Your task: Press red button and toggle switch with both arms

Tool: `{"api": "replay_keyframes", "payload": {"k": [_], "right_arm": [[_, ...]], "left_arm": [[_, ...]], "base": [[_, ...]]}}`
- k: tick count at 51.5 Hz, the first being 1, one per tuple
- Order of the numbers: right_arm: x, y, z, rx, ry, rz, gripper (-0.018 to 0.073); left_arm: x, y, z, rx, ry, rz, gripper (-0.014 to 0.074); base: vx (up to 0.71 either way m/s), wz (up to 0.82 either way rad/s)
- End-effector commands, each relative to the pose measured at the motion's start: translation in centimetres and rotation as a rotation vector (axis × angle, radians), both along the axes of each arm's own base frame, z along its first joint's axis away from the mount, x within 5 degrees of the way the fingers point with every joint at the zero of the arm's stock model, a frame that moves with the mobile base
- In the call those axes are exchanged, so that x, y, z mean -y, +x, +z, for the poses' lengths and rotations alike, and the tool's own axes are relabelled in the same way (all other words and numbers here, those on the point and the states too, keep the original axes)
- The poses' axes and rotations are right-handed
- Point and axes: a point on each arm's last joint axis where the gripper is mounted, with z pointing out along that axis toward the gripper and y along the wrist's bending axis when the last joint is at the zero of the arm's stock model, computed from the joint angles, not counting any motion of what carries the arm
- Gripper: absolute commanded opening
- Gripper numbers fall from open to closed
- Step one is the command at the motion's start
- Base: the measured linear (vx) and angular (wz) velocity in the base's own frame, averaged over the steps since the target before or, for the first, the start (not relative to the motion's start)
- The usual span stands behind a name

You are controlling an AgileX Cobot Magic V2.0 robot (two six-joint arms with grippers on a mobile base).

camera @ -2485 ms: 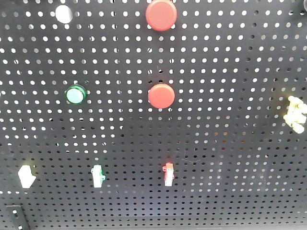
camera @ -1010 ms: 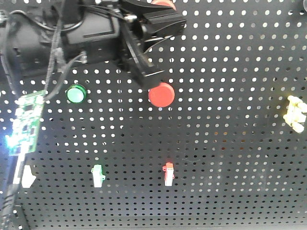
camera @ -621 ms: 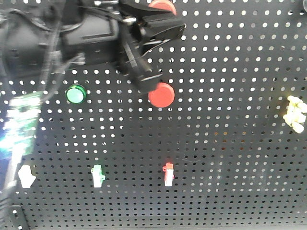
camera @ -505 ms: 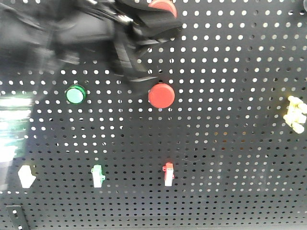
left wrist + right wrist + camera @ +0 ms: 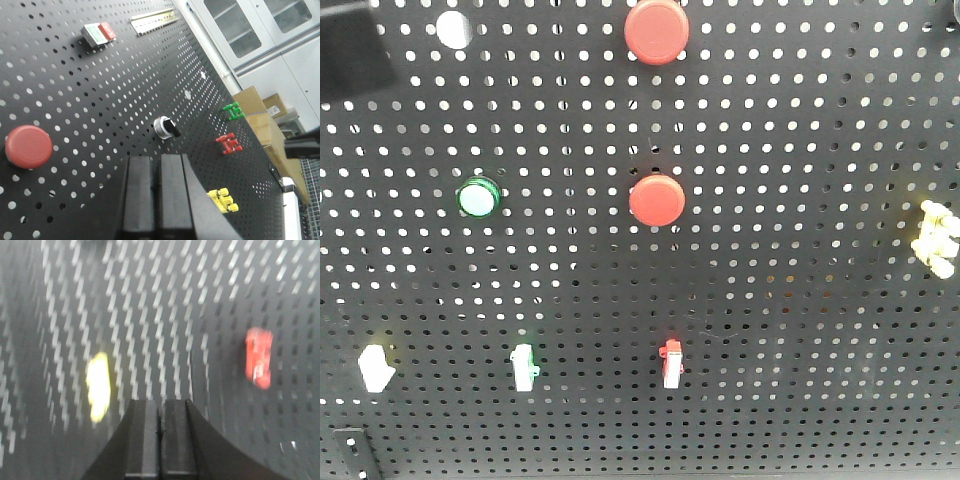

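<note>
Although the front view is filled edge to edge by the bench [image 5: 800, 120] (a black perforated panel whose borders fall outside the picture), the only arm hardware [image 5: 355, 45] showing there is a blurred black corner at top left, too smeared to tell which part it is. From the left wrist, the left tool [image 5: 155, 197] has its two blocky fingers pressed flat together with nothing between them. Its base is cut off by the lower edge, and a black rotary selector [image 5: 166, 127] sits on the panel just past its tips. The right tool [image 5: 161, 440] also has its fingers closed on each other and empty, in a view heavily streaked by blur. A yellow smear [image 5: 98, 385] and a red smear [image 5: 259, 357] there cannot be identified.

Two red buttons share one column in the front view: the upper red button [image 5: 656, 30], clipped by the top edge, and the lower red button [image 5: 656, 199], whole and untouched. A green button [image 5: 478, 197] sits level with the lower one, to its left. Low on the panel is the red toggle switch [image 5: 670, 363], with a green toggle switch [image 5: 524, 365] beside it — small, their lever positions unreadable.
</note>
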Motion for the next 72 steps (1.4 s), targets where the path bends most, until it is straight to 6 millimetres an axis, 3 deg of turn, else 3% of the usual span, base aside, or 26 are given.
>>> {"api": "replay_keyframes", "payload": {"k": [1,14,15,30,41,58,72], "right_arm": [[0.2,0.7,2.9,0.105,0.012,-0.023,0.0000],[-0.1,4.4,7.3,0.002,0.042,0.025,0.0000],[-0.7,6.1,9.3,-0.055,0.091,0.087,0.0000],[-4.8,8.1,12.6,0.011,-0.005,0.303,0.0000],[-5.8,10.4,14.1,0.032,-0.034,0.309,0.0000],[-5.5,10.5,15.0,0.066,-0.113,0.269,0.0000],[-3.9,10.8,14.8,0.041,-0.119,0.197,0.0000]], "left_arm": [[-0.8,-0.8,1.4,-0.001,-0.088,0.006,0.0001],[-0.8,-0.8,1.4,-0.013,-0.093,0.003,0.0001],[-0.8,-0.8,1.4,-0.009,-0.087,0.008,0.0001],[-0.2,0.2,0.8,-0.021,-0.061,0.019,0.0001],[0.1,0.8,0.5,-0.032,-0.055,0.025,0.0001],[0.1,1.1,0.3,-0.008,-0.022,0.058,0.0001],[0.1,1.2,0.3,-0.005,-0.030,0.071,0.0001]], "base": [[0.00,0.00],[0.00,0.00],[0.00,0.00],[0.00,0.00],[0.00,0.00],[0.00,0.00],[0.00,0.00]]}}
